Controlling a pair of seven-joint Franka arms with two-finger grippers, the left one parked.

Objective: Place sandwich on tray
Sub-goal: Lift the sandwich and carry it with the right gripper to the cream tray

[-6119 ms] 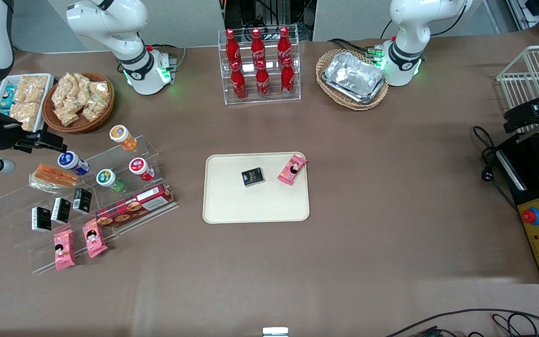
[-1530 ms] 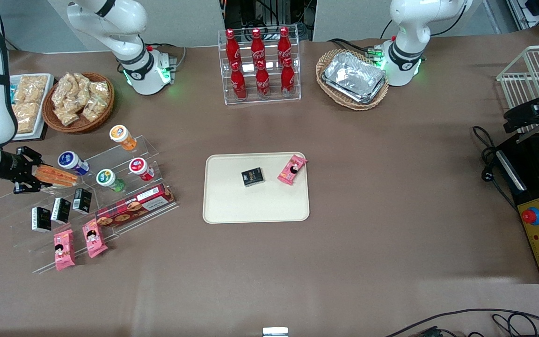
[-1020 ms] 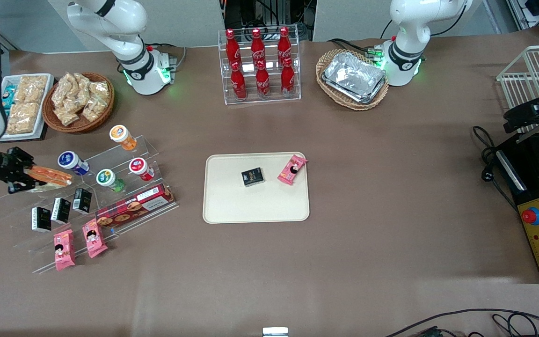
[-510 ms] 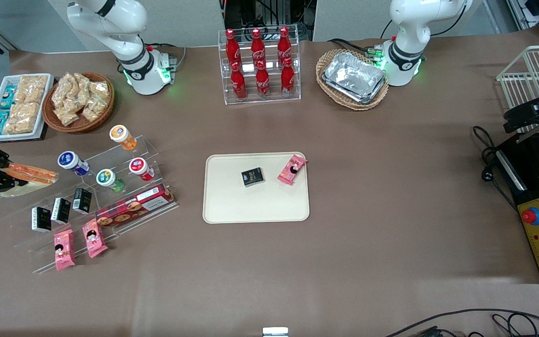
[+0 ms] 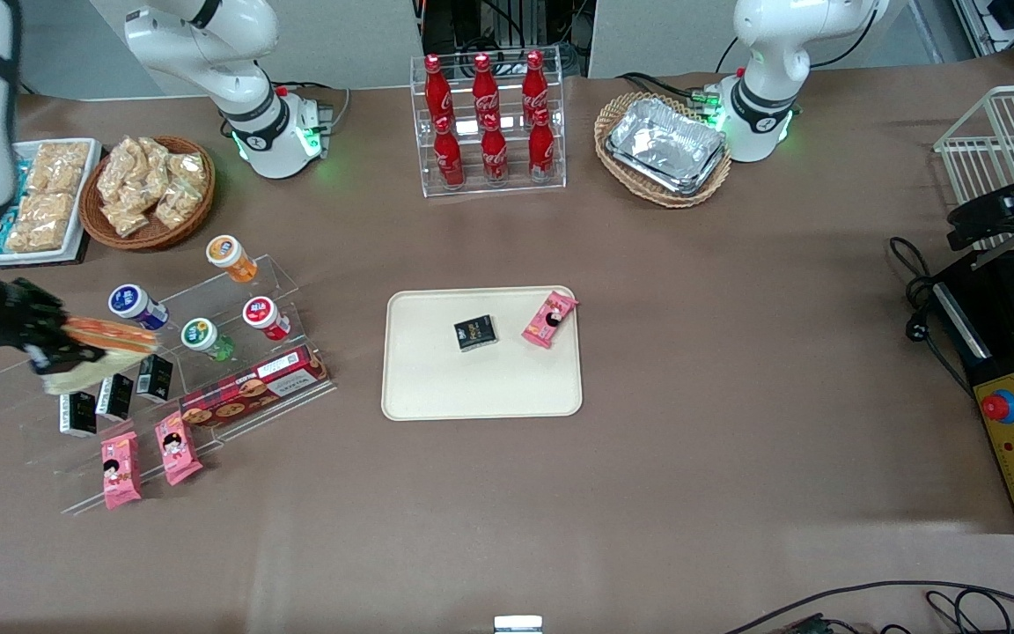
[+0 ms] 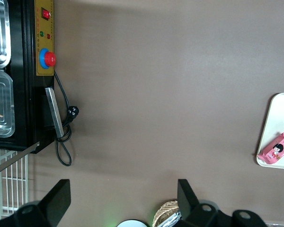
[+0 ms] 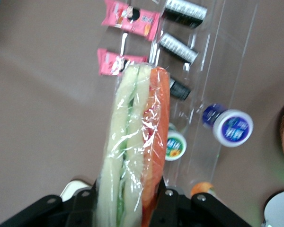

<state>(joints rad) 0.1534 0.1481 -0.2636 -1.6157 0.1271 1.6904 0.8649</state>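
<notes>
Front view: the gripper (image 5: 47,345) is up above the clear stand (image 5: 234,348), at the working arm's end of the table. Its fingers are closed on the sandwich (image 5: 106,339) and hold it in the air. The orange-red side of the sandwich faces up, and the pale bread hangs a bit lower. Under it, on the stand, are small black boxes (image 5: 115,395) and round tubs (image 5: 136,305).

The tray (image 5: 481,387) lies flat in the middle of the table, well apart from the sandwich. On the tray are a black box (image 5: 475,333) and a pink packet (image 5: 549,319). The packet lies at the tray's edge.

In the right wrist view, the sandwich (image 7: 137,151) sticks out from between the fingers (image 7: 177,208). You can see its orange-red layer, its pale bread and its green filling under clear wrap. Below it are two pink packets (image 7: 130,19), the black boxes (image 7: 179,48) and a blue tub (image 7: 228,126).
</notes>
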